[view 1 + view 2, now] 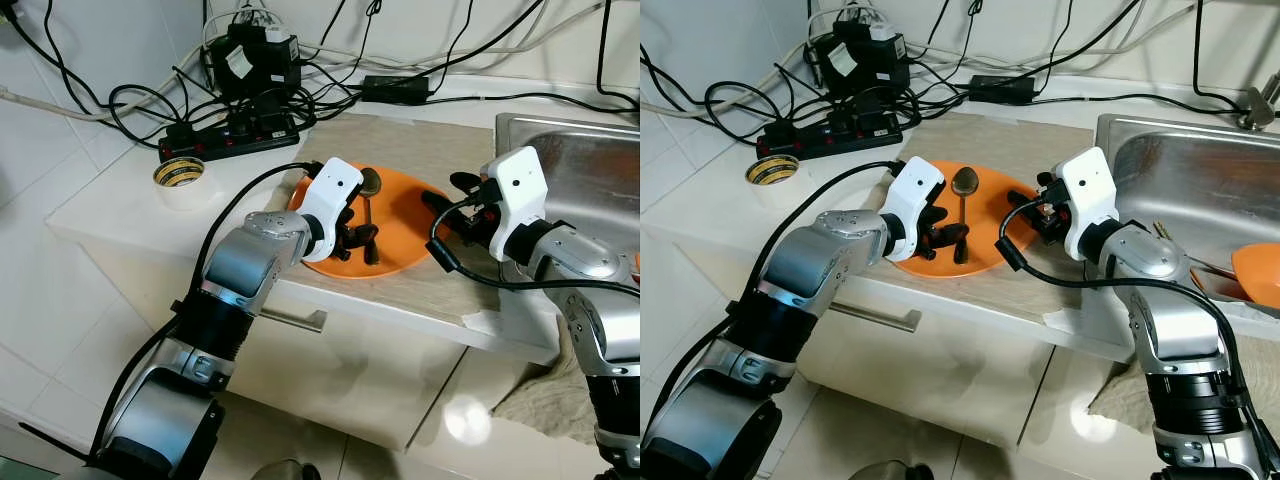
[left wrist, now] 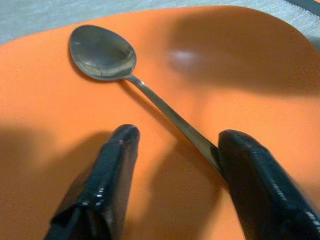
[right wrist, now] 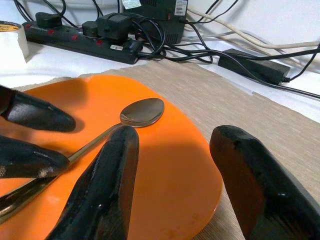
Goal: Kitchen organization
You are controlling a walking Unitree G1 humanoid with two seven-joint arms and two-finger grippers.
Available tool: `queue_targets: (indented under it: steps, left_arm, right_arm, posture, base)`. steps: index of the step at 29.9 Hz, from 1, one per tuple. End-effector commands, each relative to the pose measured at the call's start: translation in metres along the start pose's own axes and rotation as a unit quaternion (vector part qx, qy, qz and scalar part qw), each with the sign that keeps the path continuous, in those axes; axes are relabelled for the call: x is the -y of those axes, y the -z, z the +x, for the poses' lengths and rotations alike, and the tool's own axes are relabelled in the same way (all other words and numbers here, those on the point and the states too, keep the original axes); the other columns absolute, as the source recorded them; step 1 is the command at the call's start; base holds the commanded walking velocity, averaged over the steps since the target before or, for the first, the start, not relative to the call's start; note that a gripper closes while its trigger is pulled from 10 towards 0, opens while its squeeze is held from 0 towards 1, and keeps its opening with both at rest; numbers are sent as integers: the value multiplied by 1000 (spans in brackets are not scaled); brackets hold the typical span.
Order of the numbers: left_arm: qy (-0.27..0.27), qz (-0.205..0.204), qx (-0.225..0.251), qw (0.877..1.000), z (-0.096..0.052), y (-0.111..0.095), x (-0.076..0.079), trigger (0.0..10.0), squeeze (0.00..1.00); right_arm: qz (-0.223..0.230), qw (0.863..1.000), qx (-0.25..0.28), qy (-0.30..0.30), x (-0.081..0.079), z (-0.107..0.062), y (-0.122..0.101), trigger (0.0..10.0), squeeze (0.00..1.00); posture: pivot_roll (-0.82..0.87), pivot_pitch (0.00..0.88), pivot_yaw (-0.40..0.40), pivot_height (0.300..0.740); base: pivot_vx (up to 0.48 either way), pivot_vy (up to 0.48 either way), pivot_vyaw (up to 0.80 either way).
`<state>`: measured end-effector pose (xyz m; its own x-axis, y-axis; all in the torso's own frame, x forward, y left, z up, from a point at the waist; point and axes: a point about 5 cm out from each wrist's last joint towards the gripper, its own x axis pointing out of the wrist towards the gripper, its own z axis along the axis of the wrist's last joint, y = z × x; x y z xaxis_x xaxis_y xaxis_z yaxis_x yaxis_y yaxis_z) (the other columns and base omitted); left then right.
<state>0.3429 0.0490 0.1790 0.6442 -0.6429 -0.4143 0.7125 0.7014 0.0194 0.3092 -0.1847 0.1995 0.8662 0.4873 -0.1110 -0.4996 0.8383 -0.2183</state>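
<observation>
An orange plate (image 1: 405, 218) lies on a beige mat (image 1: 425, 140) on the white counter. A metal spoon (image 1: 963, 183) rests on the plate, bowl toward the wall. My left gripper (image 1: 362, 240) hovers low over the plate's near left part. It is open, its fingers (image 2: 115, 160) straddle the spoon (image 2: 102, 52) handle, and one finger touches it. My right gripper (image 1: 1032, 192) stands open at the plate's right rim with nothing between its fingers (image 3: 107, 185). In the right wrist view the spoon (image 3: 142, 111) lies just beyond them.
A black power strip (image 1: 230, 135) with tangled cables sits at the back. A tape roll (image 1: 182, 180) stands at the left. A steel sink (image 1: 585, 165) on the right holds an orange bowl (image 1: 1260, 275). A drawer handle (image 1: 292, 318) is below the counter edge.
</observation>
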Motion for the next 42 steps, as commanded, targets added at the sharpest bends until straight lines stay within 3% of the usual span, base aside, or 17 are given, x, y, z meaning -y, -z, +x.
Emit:
queue_targets:
  steps: [1,8,11,12,13,14,19,23,32,38,39,40,41,42]
  left_arm:
    - [-7,17,9,1000,-1,-8,-2,10000,1000]
    - [-14,17,15,1000,-2,-13,-3,10000,1000]
    - [-22,-29,16,999,0,-19,-5,10000,1000]
    - [-22,-37,12,999,1,-20,-5,10000,847]
    - [-22,-37,12,999,1,-20,-5,10000,847]
    - [-22,-50,6,998,3,-20,-5,10000,4]
    - [-31,-88,-9,996,13,-15,-3,10000,8]
    - [-37,-88,-21,995,18,-11,-3,10000,20]
    - [-37,-66,-69,995,25,6,-1,10000,16]
    - [-16,-31,-114,993,27,25,4,10000,24]
    - [-11,-23,-120,992,27,29,5,3529,35]
    - [-11,-23,-120,992,27,29,5,3529,35]
    - [-2,-21,-127,992,27,35,6,0,47]
    - [2,-26,-131,991,27,37,7,0,31]
  right_arm:
    - [0,1000,2,3,-1,-2,-1,10000,0]
    - [1,1000,0,4,-2,-1,0,10000,0]
    - [0,1000,-1,4,-2,-1,1,10000,0]
    - [0,1000,-1,4,-2,-1,1,10000,0]
    - [0,1000,-1,4,-2,-1,1,10000,0]
    - [0,1000,-1,4,-2,-1,1,10000,0]
    - [-1,1000,1,3,-3,-1,0,10000,0]
    - [-2,1000,-1,3,-3,-1,1,10000,0]
    - [-4,1000,-4,3,-3,-3,1,10000,0]
    - [-4,1000,-5,3,-3,-3,1,10000,0]
    - [-4,1000,-5,3,-2,-3,1,10000,0]
    - [-4,1000,-5,3,-2,-3,1,10000,0]
    - [-4,1000,-5,3,-2,-2,1,10000,0]
    - [-4,1000,-5,3,-2,-2,1,10000,0]
  posture:
    - [-68,0,114,740]
    - [-67,0,112,740]
    - [-66,0,112,740]
    - [-65,0,112,740]
    - [-65,0,112,740]
    - [-65,0,112,740]
    - [-69,0,112,740]
    - [-72,0,112,740]
    - [-75,0,111,740]
    - [-74,0,110,740]
    - [-72,0,109,740]
    - [-72,0,109,740]
    - [-72,0,109,740]
    - [-71,0,109,740]
  base:
    - [0,0,0]
    - [0,0,0]
    - [0,0,0]
    - [0,0,0]
    - [0,0,0]
    - [0,0,0]
    - [0,0,0]
    - [0,0,0]
    - [0,0,0]
    - [0,0,0]
    - [0,0,0]
    - [0,0,0]
    - [0,0,0]
    - [0,0,0]
